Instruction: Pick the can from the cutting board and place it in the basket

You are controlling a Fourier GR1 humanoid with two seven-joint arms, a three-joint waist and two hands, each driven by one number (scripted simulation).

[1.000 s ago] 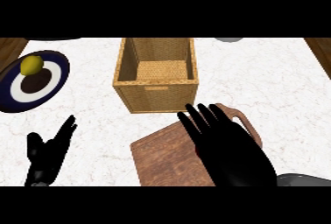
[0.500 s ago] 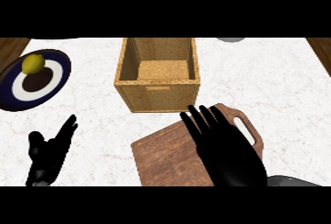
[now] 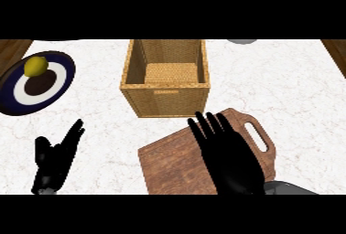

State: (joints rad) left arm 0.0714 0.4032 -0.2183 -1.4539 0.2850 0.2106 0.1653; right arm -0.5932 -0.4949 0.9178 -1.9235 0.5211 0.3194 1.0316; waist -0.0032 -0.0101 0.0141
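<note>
Right hand flat over the cutting board, fingers straight and spread, holding nothing that shows. The can is not visible; cannot tell whether it sits under that hand. Board lies tilted on the white counter, its handle slot just right of the fingertips. Left hand rests left of the board, relaxed, fingers up, empty. Wicker basket just beyond the board's far edge. Dark plate with a yellow fruit far left of the board, beyond the left hand.

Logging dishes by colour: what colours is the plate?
The plate: dark blue rim, white ring, brown centre; head view.
</note>
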